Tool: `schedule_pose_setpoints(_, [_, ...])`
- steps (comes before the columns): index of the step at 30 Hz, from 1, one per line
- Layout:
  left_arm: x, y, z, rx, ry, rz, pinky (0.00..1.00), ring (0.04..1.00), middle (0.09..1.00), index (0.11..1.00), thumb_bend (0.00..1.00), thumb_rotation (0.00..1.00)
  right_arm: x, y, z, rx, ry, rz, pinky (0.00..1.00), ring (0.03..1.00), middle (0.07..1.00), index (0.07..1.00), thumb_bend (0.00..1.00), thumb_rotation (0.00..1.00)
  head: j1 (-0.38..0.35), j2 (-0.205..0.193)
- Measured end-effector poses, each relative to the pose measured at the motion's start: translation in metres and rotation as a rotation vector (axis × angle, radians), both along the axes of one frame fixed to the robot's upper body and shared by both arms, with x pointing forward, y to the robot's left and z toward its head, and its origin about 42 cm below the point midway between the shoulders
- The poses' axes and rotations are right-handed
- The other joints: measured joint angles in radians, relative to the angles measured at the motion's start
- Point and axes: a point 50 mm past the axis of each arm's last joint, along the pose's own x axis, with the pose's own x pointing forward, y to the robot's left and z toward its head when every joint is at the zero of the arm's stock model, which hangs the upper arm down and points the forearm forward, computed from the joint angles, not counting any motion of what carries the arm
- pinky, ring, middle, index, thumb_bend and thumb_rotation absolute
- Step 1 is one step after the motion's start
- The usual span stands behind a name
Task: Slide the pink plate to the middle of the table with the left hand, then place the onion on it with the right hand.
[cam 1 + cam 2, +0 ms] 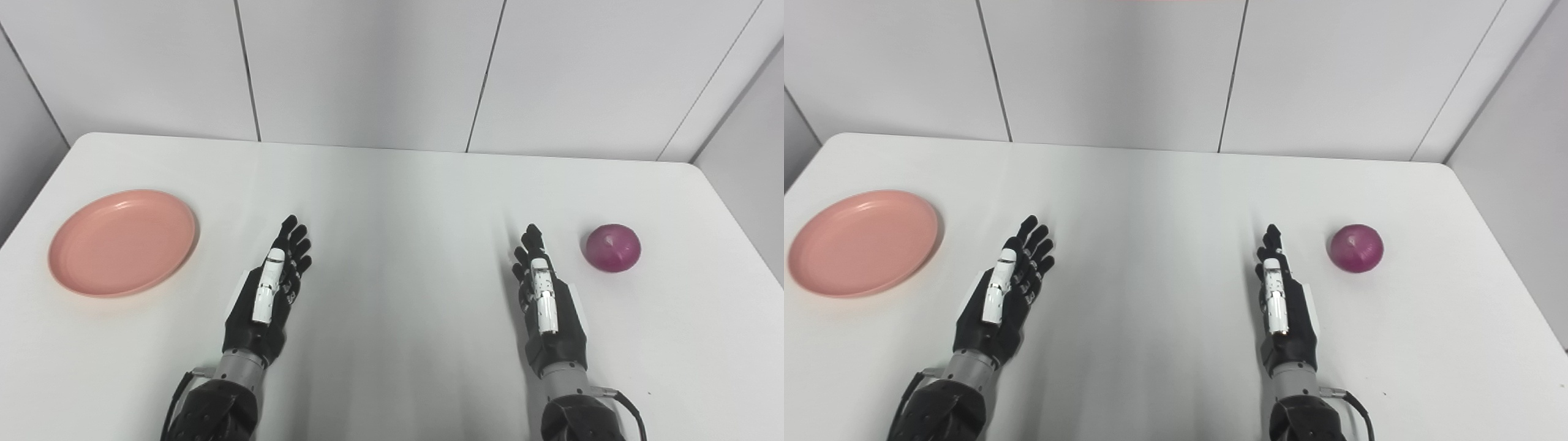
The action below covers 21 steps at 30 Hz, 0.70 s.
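A: Two black robot hands over the white rectangular table (392, 184), both empty. Left hand (269, 291) sits lower left of centre, fingers straight and spread, holding nothing. Right hand (545, 294) lower right of centre, fingers extended, edge-on to the camera, also holding nothing.

B: Plate?

A: Round pink plastic plate (122, 242) at the left side of the frame, flat on the table, near the left edge. Nothing on it. Apart from the left hand, not touching.

B: Onion?

A: Round purple-red onion (613, 247) at the right side of the frame, on the table, just right of the right hand's fingertips, small gap between them. Well apart from the plate.

B: Background?

A: Plain white wall panels (367, 67) across the top.
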Motion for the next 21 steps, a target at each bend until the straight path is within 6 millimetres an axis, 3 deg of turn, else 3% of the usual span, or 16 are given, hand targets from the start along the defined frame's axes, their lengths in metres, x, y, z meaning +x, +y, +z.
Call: schedule_pose_setpoints(21, [0.0, -0.0002, 0.0002, -0.001, 0.001, 0.001, 1.0, 1.0, 1.0, 1.0, 0.45, 1.0, 0.0, 0.0, -0.0001, 0.001, 0.002, 0.001, 1.0, 1.0, 1.0, 1.0, 0.22, 1.0, 0.003, 0.0])
